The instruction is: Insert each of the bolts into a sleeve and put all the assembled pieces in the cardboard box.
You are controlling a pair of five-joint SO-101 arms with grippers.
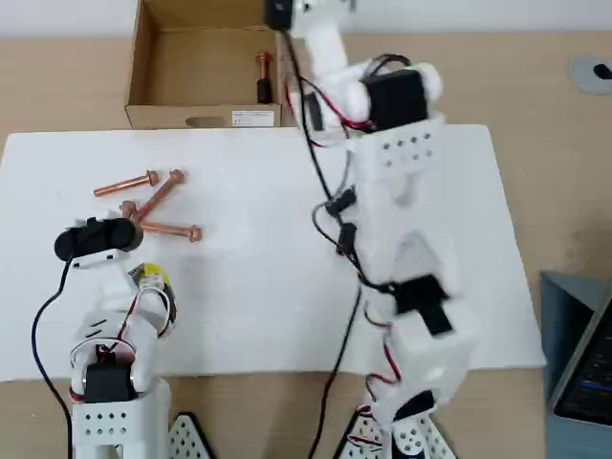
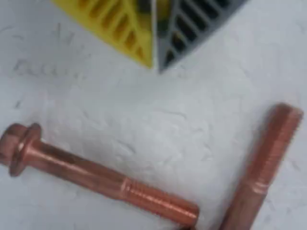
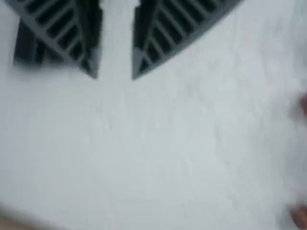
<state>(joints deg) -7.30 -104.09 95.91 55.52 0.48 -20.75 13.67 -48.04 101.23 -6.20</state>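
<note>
Right, a tan wooden bench [image 1: 564, 163] with a white sheet [image 1: 249, 287] spread over most of it, faintly rough and mottled up close. Just beyond the sheet's far edge, toward its far-left corner, an open cardboard box [image 1: 182, 117], front wall right along that edge. Inside, against the box's right-hand wall, one assembled piece [image 1: 263, 78]: a copper shank poking out of a black sleeve, lying flat.

Out on the sheet near its left edge, four loose copper bolts [image 1: 126, 184] [image 1: 160, 195] [image 1: 170, 229], fanned out, two heads close together. Low over the sheet just beside them, the left gripper [image 2: 156, 62], yellow finger and grey finger pressed tip to tip, gripping nothing. Close by it, one flanged bolt lying flat and the threaded end of another near it.

Across the sheet from near edge to far edge, the right arm [image 1: 402, 220], ending beside the box's right wall. On it, the right gripper [image 3: 115, 72], parted by a narrow slot, nothing between the grey fingers, white surface underneath. Black cables [image 1: 330, 220] alongside that arm.

Off the sheet's right edge, a laptop [image 1: 583, 382] at the bench's edge. Near the bench's far-right corner, a grey round grommet [image 1: 591, 72]. Beyond the far edge, a paler strip [image 1: 57, 14].
</note>
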